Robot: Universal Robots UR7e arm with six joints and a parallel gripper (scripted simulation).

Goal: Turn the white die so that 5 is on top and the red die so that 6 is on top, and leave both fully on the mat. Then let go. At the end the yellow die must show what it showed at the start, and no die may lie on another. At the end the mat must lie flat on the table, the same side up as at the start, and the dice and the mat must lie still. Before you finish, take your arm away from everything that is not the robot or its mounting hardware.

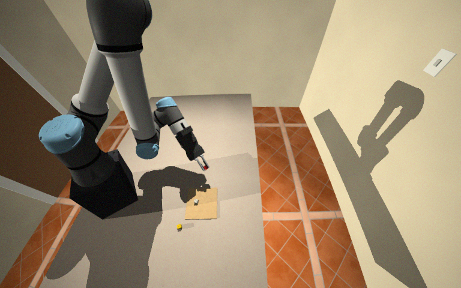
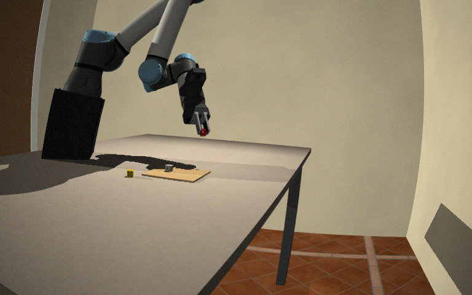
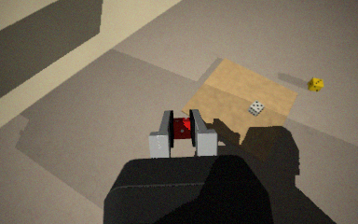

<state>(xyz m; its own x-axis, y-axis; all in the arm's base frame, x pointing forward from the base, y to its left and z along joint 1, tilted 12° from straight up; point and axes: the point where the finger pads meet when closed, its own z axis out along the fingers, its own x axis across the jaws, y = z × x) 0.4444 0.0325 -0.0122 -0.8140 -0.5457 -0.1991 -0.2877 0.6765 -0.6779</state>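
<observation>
Pips on white die (image 1: 195,201), yellow die (image 1: 178,227) & clamped red die (image 3: 182,128): too small.

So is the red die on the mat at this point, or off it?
Off it. The red die is clamped in the claw, held in the air above the table; only the white die sits on the mat.

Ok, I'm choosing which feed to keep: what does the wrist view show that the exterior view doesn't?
Only the wrist view shows the red die close up, clamped between the fingers, and the mat from above. Only the exterior view shows the gripper held high above the table and the arm's black pedestal. Both show the white die on the mat and the yellow die off it.
</observation>
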